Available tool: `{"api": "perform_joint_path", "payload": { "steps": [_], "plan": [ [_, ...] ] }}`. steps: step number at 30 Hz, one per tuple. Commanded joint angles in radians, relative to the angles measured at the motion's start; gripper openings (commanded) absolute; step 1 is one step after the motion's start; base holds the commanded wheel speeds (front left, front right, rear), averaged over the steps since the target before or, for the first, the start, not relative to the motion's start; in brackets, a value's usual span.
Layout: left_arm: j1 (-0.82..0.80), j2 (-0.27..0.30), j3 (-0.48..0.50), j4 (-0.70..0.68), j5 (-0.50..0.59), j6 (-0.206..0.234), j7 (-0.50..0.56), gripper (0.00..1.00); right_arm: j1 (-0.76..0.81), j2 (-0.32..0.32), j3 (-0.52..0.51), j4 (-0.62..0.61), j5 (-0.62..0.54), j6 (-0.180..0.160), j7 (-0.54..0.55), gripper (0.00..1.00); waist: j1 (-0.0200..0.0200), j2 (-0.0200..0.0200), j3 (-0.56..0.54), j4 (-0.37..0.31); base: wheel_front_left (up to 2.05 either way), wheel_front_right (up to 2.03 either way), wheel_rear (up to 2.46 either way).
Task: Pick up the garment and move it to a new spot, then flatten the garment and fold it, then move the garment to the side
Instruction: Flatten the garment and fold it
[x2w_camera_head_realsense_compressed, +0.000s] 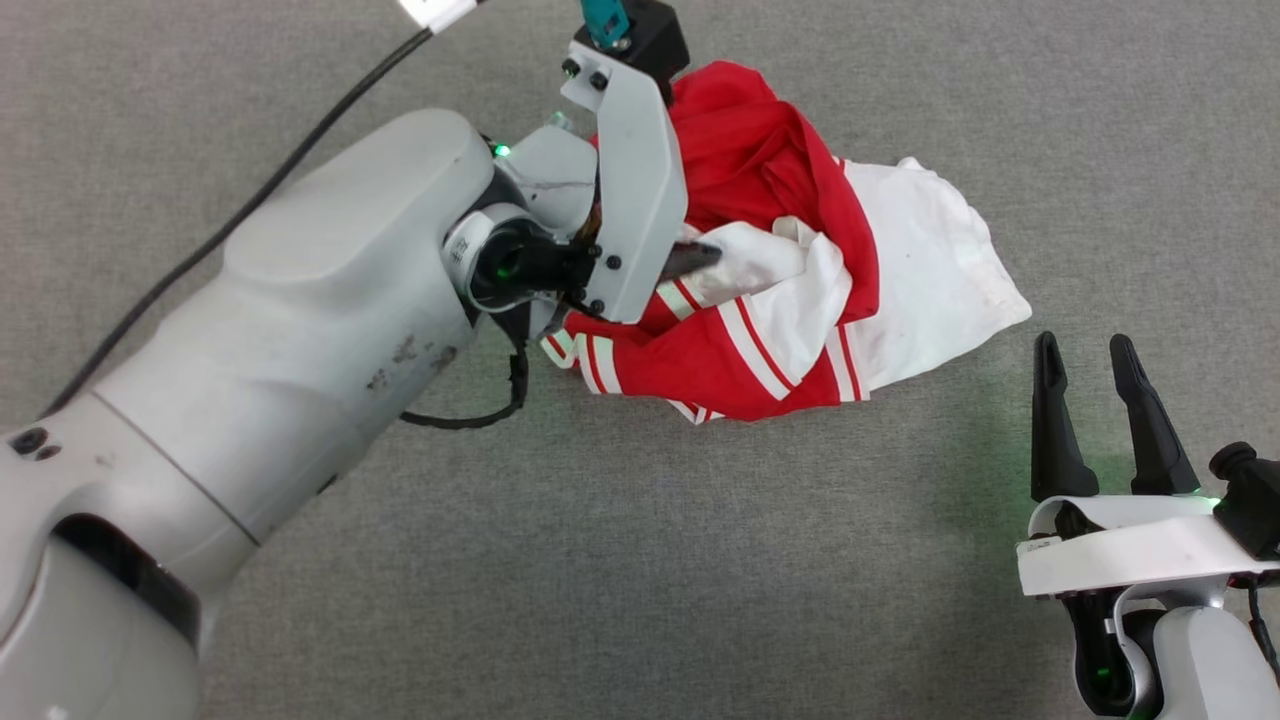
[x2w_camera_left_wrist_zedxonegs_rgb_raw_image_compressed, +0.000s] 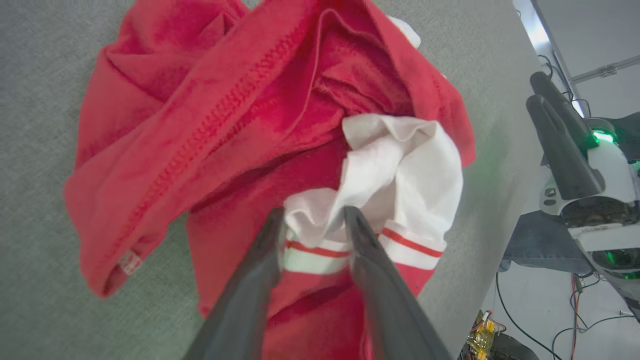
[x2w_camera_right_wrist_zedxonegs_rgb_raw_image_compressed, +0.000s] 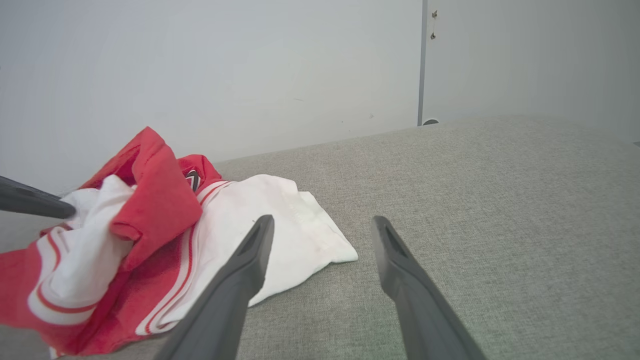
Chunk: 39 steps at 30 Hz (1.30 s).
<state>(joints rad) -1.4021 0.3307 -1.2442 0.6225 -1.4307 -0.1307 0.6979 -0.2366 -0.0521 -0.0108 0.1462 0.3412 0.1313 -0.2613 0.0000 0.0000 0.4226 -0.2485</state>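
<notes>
The garment (x2w_camera_head_realsense_compressed: 760, 170), red with white sleeves and red-and-white striped trim, lies crumpled on the grey surface, upper middle in the head view. My left gripper (x2w_camera_head_realsense_compressed: 690, 262) reaches into it from the left. In the left wrist view its fingers (x2w_camera_left_wrist_zedxonegs_rgb_raw_image_compressed: 314, 212) press on a bunched white fold of the garment (x2w_camera_left_wrist_zedxonegs_rgb_raw_image_compressed: 225, 125) just above a striped cuff. My right gripper (x2w_camera_head_realsense_compressed: 1084, 345) stands open at the lower right, apart from the cloth, holding nothing. In the right wrist view the right gripper (x2w_camera_right_wrist_zedxonegs_rgb_raw_image_compressed: 322, 221) points past the garment (x2w_camera_right_wrist_zedxonegs_rgb_raw_image_compressed: 160, 200), whose white part lies to its left.
A grey fabric-covered surface (x2w_camera_head_realsense_compressed: 640, 560) spreads all around the heap. A black cable (x2w_camera_head_realsense_compressed: 300, 150) trails off my left arm toward the upper left. The surface's edge (x2w_camera_left_wrist_zedxonegs_rgb_raw_image_compressed: 505, 200) runs down the right of the left wrist view, with floor and wires beyond. A pale wall (x2w_camera_right_wrist_zedxonegs_rgb_raw_image_compressed: 250, 75) stands behind.
</notes>
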Motion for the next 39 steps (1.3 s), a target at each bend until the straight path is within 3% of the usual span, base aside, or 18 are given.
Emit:
{"api": "perform_joint_path", "payload": {
  "steps": [1, 9, 15, 22, 27, 34, 39],
  "plan": [
    [0.012, -0.005, 0.003, -0.002, -0.004, 0.0, -0.007, 0.0, -0.008, 0.001, -0.001, 0.001, 0.002, -0.001, -0.005, 1.0, 0.0, 0.0, -0.001, 0.002, 0.0, 0.0, 0.0],
    [-0.028, 0.021, 0.027, -0.014, -0.014, 0.0, -0.064, 0.0, 0.021, 0.001, -0.031, 0.001, -0.015, -0.001, -0.005, 1.0, 0.0, 0.0, -0.034, 0.061, 0.0, 0.0, 0.0],
    [-0.068, 0.134, 0.058, -0.012, -0.039, 0.001, -0.034, 0.0, 0.041, 0.001, -0.038, 0.003, -0.03, -0.001, -0.005, 1.0, 0.0, 0.0, -0.065, 0.118, 0.0, 0.0, 0.0],
    [-0.052, 0.279, 0.035, 0.028, -0.021, 0.07, 0.056, 0.0, 0.034, 0.001, -0.036, -0.004, -0.044, -0.001, -0.005, 1.0, 0.0, 0.0, -0.067, 0.15, 0.0, 0.0, 0.0],
    [-0.011, 0.334, 0.038, 0.097, 0.024, 0.102, -0.049, 0.0, 0.032, 0.001, -0.035, -0.005, -0.051, -0.001, -0.005, 1.0, 0.0, 0.0, -0.053, 0.136, 0.0, 0.0, 0.0],
    [0.094, 0.399, 0.071, 0.129, -0.012, 0.024, -0.169, 0.0, 0.048, 0.001, -0.046, -0.005, -0.052, -0.001, -0.005, 1.0, 0.0, 0.0, -0.048, 0.111, 0.0, 0.0, 0.0],
    [0.166, 0.436, 0.052, 0.167, 0.018, 0.007, -0.257, 0.0, 0.056, 0.001, -0.056, -0.008, -0.056, -0.001, -0.005, 1.0, 0.0, 0.0, -0.052, 0.113, 0.0, 0.0, 0.0]
  ]
}}
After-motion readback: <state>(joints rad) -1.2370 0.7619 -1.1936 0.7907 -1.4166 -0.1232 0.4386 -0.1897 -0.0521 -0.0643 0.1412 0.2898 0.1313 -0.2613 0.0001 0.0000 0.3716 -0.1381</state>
